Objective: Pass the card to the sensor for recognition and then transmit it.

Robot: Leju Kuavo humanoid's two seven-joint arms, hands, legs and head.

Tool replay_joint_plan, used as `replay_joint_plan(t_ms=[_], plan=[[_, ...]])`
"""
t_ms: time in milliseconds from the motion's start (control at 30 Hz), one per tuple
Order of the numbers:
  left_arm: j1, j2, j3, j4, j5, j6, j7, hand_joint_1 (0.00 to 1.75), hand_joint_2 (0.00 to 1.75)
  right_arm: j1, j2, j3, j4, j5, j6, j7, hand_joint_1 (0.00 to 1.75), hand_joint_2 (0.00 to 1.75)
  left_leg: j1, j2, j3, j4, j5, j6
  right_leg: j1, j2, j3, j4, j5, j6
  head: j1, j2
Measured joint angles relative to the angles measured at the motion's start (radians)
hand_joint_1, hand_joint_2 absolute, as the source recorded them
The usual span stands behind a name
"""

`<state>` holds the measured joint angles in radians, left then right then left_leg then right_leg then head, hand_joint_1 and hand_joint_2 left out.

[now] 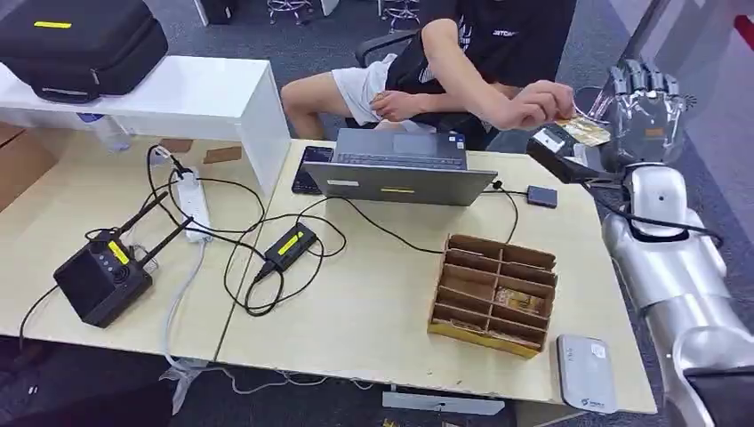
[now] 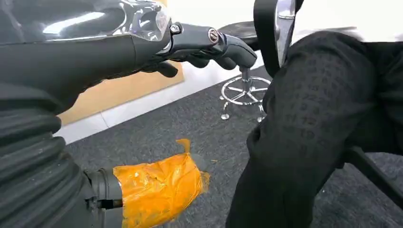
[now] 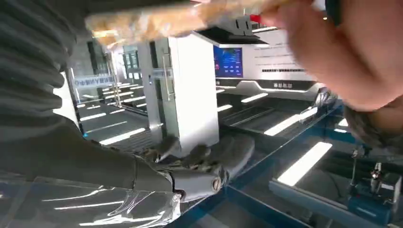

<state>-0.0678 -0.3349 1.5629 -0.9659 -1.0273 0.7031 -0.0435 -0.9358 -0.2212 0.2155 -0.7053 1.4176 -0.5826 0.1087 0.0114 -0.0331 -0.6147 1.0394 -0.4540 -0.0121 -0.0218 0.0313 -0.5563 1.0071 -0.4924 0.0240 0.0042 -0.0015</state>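
While the right robot hand point(image 1: 642, 100) stands raised past the bench's point(image 1: 373, 311) far corner, fingers spread upward and gripping nothing, a seated person's hand point(image 1: 538, 105) holds the card point(image 1: 587, 132) just beside it. The left robot hand point(image 2: 199, 45) hangs with fingers curled, empty.

gold-tan card point(image 1: 587, 131) held roughly flat above table's far right corner, just right of laptop; white-grey sensor point(image 1: 587, 373) lies flat at near right edge, well apart from laptop.
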Motion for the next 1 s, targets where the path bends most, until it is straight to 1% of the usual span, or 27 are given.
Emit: replay_joint_plan(t_ms=[200,433,533,633,667,733,767,800,833,900,933,967,1000], plan=[[-0.005,0.0,0.0,0.009,-0.007,0.0,-0.005,0.0,1.75,-0.022,0.037,0.014,0.058,-0.008,-0.003,-0.019,1.75,1.75,0.0,0.0,0.0,0.0,0.0,0.0,0.0,0.0,-0.001,0.0,0.0,0.0,0.0,0.0],[-0.005,0.0,0.0,0.013,-0.002,0.0,0.005,0.0,1.75,-0.026,0.059,0.066,0.061,0.05,0.004,-0.05,1.75,1.75,0.0,0.0,-0.001,0.0,0.0,0.0,0.0,0.0,-0.001,0.0,0.0,0.0,0.0,0.0],[-0.004,0.0,0.0,0.013,0.007,0.0,0.029,0.0,1.75,-0.023,0.059,0.102,0.046,0.082,0.049,-0.074,1.75,1.75,0.0,0.0,0.0,0.0,0.0,0.0,0.0,0.0,-0.001,0.0,0.0,0.0,0.0,0.0],[-0.004,0.001,0.0,0.012,0.019,0.0,0.072,0.0,1.75,0.003,0.046,0.152,-0.025,0.096,0.134,-0.105,1.75,1.75,0.0,0.0,0.0,0.0,0.0,0.0,0.0,0.0,-0.001,0.0,0.0,0.0,0.0,0.0],[-0.004,0.001,0.0,0.011,0.022,0.0,0.09,0.0,1.75,0.019,0.032,0.172,-0.07,0.091,0.165,-0.114,1.75,1.75,0.0,-0.001,0.0,0.0,0.0,0.0,0.0,-0.001,-0.001,0.0,0.0,0.0,0.0,0.0],[-0.003,0.001,0.001,0.007,0.025,0.0,0.118,0.0,1.75,0.054,-0.001,0.213,-0.155,0.078,0.202,-0.121,1.75,1.75,0.0,-0.001,0.0,0.001,0.0,0.0,0.0,-0.002,-0.002,0.0,0.0,0.0,0.0,0.0],[-0.003,0.001,0.0,0.003,0.025,0.0,0.135,0.0,1.75,0.083,-0.031,0.228,-0.211,0.06,0.219,-0.117,1.75,1.75,0.0,-0.003,-0.001,0.001,0.0,0.0,0.0,-0.003,-0.001,0.0,0.0,0.0,0.0,0.0],[-0.002,0.001,0.0,0.0,0.026,0.0,0.153,0.0,1.75,0.122,-0.067,0.241,-0.303,0.033,0.23,-0.107,1.75,1.75,0.0,-0.005,-0.001,0.001,0.0,0.0,0.0,-0.005,-0.001,-0.001,-0.002,0.001,0.0,0.0],[-0.001,0.001,0.001,-0.005,0.028,0.0,0.172,0.0,1.75,0.162,-0.104,0.25,-0.376,0.005,0.228,-0.092,1.75,1.75,0.0,-0.006,-0.001,0.001,0.0,0.0,0.0,-0.005,0.0,-0.001,-0.002,0.001,0.0,0.0],[-0.001,0.001,0.002,-0.013,0.028,0.0,0.199,0.0,1.75,0.27,-0.179,0.253,-0.534,-0.059,0.205,-0.046,1.75,1.75,0.001,-0.009,-0.001,0.001,-0.001,0.001,0.0,-0.009,0.001,-0.002,-0.003,0.002,0.002,0.0],[-0.001,0.001,0.002,-0.017,0.026,0.0,0.215,0.0,1.75,0.335,-0.209,0.25,-0.609,-0.072,0.171,-0.02,1.75,1.75,0.001,-0.01,-0.001,0.001,-0.002,0.001,0.0,-0.01,0.002,-0.003,-0.004,0.002,-0.001,0.0],[-0.001,0.001,0.002,-0.022,0.024,0.0,0.232,0.0,1.75,0.421,-0.239,0.24,-0.691,-0.067,0.126,0.012,1.75,1.75,0.001,-0.012,0.0,0.0,-0.004,0.003,0.001,-0.011,0.004,-0.004,-0.005,0.002,0.001,0.0],[0.0,0.001,0.003,-0.028,0.023,0.0,0.249,0.0,1.75,0.518,-0.263,0.226,-0.777,-0.053,0.07,0.045,1.75,1.75,0.002,-0.013,0.0,0.0,-0.006,0.001,0.002,-0.013,0.006,-0.004,-0.007,0.002,0.001,0.0]])
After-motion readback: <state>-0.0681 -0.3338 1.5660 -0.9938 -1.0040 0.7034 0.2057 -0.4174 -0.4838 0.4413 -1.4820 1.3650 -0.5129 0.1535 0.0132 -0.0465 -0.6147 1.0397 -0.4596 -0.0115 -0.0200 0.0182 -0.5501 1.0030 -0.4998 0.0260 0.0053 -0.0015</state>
